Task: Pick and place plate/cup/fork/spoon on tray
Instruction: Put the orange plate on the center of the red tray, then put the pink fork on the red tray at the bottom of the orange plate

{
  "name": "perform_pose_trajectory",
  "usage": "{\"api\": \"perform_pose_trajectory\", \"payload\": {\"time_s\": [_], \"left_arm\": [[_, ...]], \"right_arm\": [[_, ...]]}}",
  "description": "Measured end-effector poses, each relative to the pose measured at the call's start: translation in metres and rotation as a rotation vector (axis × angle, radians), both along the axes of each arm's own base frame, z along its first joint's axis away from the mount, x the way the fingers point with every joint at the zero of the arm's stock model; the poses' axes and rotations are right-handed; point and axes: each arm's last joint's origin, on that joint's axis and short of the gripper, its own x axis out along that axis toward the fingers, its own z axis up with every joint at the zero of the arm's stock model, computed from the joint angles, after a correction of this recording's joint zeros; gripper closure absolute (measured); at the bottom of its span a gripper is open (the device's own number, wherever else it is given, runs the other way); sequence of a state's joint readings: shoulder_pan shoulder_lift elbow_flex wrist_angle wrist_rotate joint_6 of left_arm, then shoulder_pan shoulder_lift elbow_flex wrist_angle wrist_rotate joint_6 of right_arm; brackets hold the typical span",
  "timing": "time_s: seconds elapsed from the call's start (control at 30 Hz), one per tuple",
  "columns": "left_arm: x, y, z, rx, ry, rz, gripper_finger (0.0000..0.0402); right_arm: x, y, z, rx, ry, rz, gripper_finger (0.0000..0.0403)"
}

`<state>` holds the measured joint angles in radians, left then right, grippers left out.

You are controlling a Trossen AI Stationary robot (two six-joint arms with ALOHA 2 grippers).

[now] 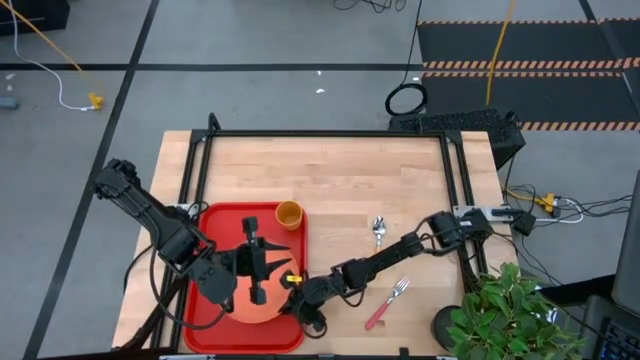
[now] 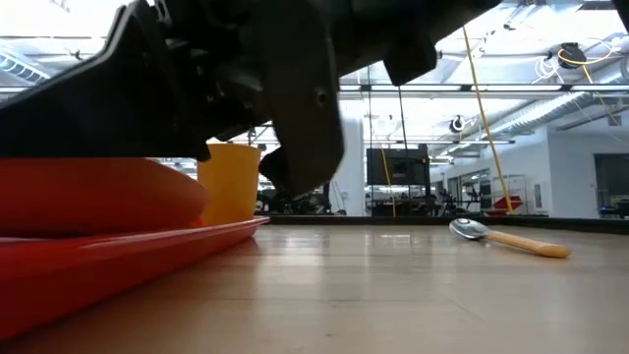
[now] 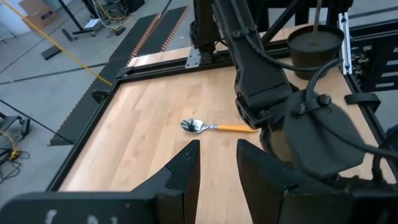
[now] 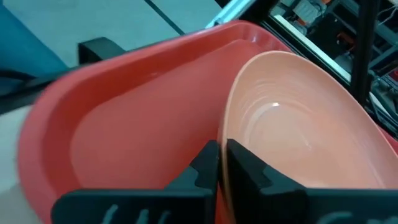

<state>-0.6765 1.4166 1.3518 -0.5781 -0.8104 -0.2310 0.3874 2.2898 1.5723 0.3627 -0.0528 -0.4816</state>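
Wooden table (image 1: 330, 170): right gripper (image 4: 222, 155) pinches the plate (image 4: 292, 130) rim over the tray (image 1: 215, 225); left gripper (image 3: 217, 165) hangs released above; cup (image 1: 289, 214) at far corner.

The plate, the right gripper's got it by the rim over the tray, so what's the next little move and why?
Probably lower and level the plate onto the tray, then open the right gripper. Its fingers pinch the plate's rim, the plate sits tilted over the tray floor, and the cup already stands in a tray corner. The left gripper is open above the tray.
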Motion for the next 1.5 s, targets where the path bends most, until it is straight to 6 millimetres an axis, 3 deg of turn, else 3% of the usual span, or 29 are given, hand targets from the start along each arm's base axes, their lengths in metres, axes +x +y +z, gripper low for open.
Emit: {"api": "perform_pose_trajectory", "payload": {"time_s": [0.33, 0.6, 0.8, 0.97, 1.17, 1.33, 1.5], "left_arm": [[0.001, -0.001, -0.002, 0.018, 0.010, -0.007, 0.0293], [0.001, -0.001, -0.002, 0.020, 0.010, -0.008, 0.0293], [0.001, -0.001, -0.002, 0.020, 0.010, -0.008, 0.0293], [0.001, -0.001, -0.002, 0.019, 0.011, -0.010, 0.0293], [0.001, -0.002, -0.002, 0.003, 0.017, -0.026, 0.0293], [-0.001, -0.004, -0.002, 0.000, 0.015, -0.034, 0.0293], [-0.001, -0.004, -0.001, -0.004, 0.010, -0.036, 0.0293]], "right_arm": [[0.006, -0.023, -0.004, 0.030, 0.068, -0.076, 0.0388], [0.006, -0.023, -0.005, 0.043, 0.078, -0.082, 0.0383], [0.006, -0.022, 0.000, 0.048, 0.068, -0.080, 0.0343], [-0.001, -0.018, 0.025, 0.062, 0.056, -0.098, 0.0300], [-0.032, -0.013, 0.066, 0.117, 0.285, -0.081, 0.0268], [-0.066, -0.005, 0.082, 0.169, 0.510, -0.119, 0.0262], [-0.097, 0.005, 0.089, 0.210, 0.564, -0.127, 0.0265]]}}
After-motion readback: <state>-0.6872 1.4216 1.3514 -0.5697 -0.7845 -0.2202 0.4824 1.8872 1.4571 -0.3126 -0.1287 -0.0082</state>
